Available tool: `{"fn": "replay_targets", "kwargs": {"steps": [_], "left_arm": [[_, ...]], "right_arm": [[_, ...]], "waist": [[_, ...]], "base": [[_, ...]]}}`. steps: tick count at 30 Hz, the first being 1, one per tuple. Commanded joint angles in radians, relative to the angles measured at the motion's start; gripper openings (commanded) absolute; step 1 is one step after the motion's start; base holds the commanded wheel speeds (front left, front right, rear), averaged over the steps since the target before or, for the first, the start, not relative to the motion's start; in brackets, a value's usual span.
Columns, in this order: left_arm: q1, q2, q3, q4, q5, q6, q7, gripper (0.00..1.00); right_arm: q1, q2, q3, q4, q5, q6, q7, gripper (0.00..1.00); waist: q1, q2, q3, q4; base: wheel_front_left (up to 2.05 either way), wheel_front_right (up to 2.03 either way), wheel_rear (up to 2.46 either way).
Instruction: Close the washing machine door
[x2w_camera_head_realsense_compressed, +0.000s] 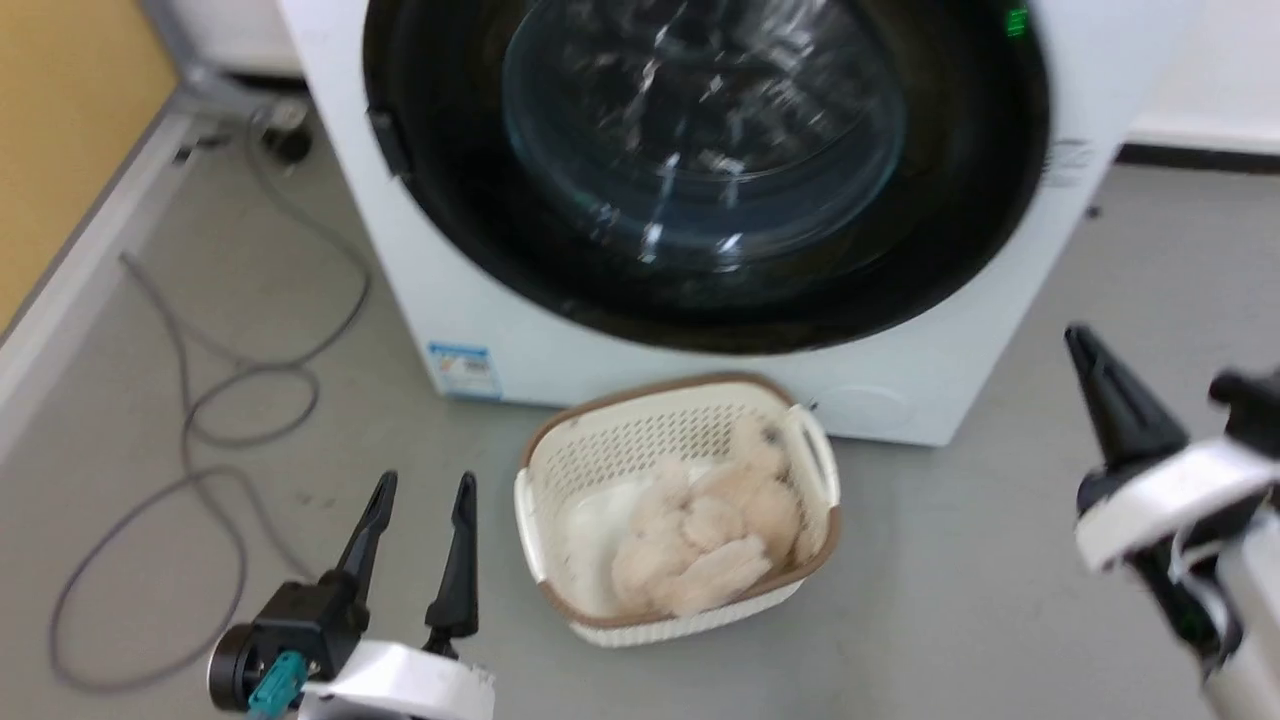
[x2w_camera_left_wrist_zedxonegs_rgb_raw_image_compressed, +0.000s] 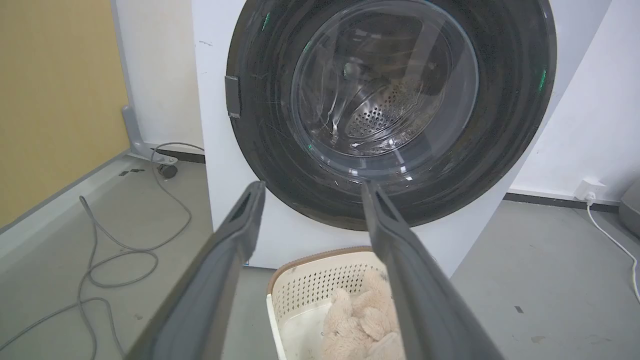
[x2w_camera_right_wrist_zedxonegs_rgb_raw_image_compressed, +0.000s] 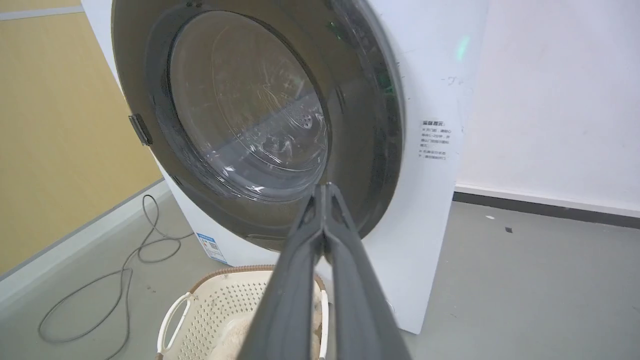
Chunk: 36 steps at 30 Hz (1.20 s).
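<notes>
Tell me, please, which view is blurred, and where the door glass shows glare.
Head view: the washing machine door is motion-blurred, its glare drawn into white streaks; the basket is sharper. Left wrist view: sharp, with small bright reflections on the glass; the left gripper is soft. Right wrist view: a pale reflection band crosses the glass; a faint green glow lies on the washing machine.

One washing machine (x2w_camera_head_realsense_compressed: 560, 350); one washing machine door (x2w_camera_head_realsense_compressed: 705, 150); one blue sticker (x2w_camera_head_realsense_compressed: 462, 368); one cream basket (x2w_camera_head_realsense_compressed: 640, 440) with two white handles (x2w_camera_head_realsense_compressed: 815, 455); the fluffy pale pieces inside it cannot be counted; two grippers, the left gripper (x2w_camera_head_realsense_compressed: 425, 482) and the right gripper (x2w_camera_right_wrist_zedxonegs_rgb_raw_image_compressed: 325, 187), each with two dark fingers (x2w_camera_left_wrist_zedxonegs_rgb_raw_image_compressed: 400, 260); one white cord (x2w_camera_left_wrist_zedxonegs_rgb_raw_image_compressed: 612, 240); grey cable (x2w_camera_head_realsense_compressed: 186, 390), whether one length or two is unclear.
</notes>
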Motion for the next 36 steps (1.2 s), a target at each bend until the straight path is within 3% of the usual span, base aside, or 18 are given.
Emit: {"fn": "replay_targets", "kwargs": {"steps": [1,8,15,16,17,19,36], "left_arm": [[0.024,0.001,0.008,0.002,0.007,-0.004,-0.004,1.00],[0.062,0.000,0.025,0.014,0.009,-0.007,-0.004,1.00],[0.082,0.000,0.026,0.028,0.015,-0.009,-0.004,1.00],[0.084,0.000,0.025,0.030,0.017,-0.010,-0.004,1.00],[0.084,0.000,0.025,0.030,0.017,-0.010,-0.004,1.00],[0.090,0.000,0.018,0.034,0.019,-0.010,-0.004,1.00],[0.087,-0.001,0.000,0.045,0.029,0.008,-0.004,1.00]], "right_arm": [[0.074,0.029,-0.044,-0.055,-0.048,-0.001,-0.005,0.00],[0.311,0.157,-0.223,-0.227,-0.234,-0.001,-0.005,0.00],[0.466,0.285,-0.333,-0.322,-0.386,-0.001,-0.005,0.00],[0.479,0.300,-0.347,-0.330,-0.397,-0.001,-0.005,0.08],[0.479,0.300,-0.347,-0.330,-0.397,-0.001,-0.005,0.08],[0.521,0.347,-0.385,-0.353,-0.419,-0.001,-0.005,1.00],[0.541,0.378,-0.386,-0.374,-0.437,-0.001,-0.005,1.00]], "waist": [[0.0001,0.0000,-0.048,-0.046],[0.0001,0.0000,-0.082,-0.075],[0.0001,0.0000,-0.104,-0.084],[0.0001,0.0000,-0.106,-0.084],[0.0001,0.0000,-0.106,-0.084],[0.0001,0.0000,-0.111,-0.084],[0.0001,0.0000,-0.109,-0.082]], "base": [[0.00,0.00,0.00],[0.00,0.00,0.00],[0.00,0.00,0.00],[0.00,0.00,0.00],[0.00,0.00,0.00],[0.00,0.00,0.00],[0.00,0.00,0.00]]}}
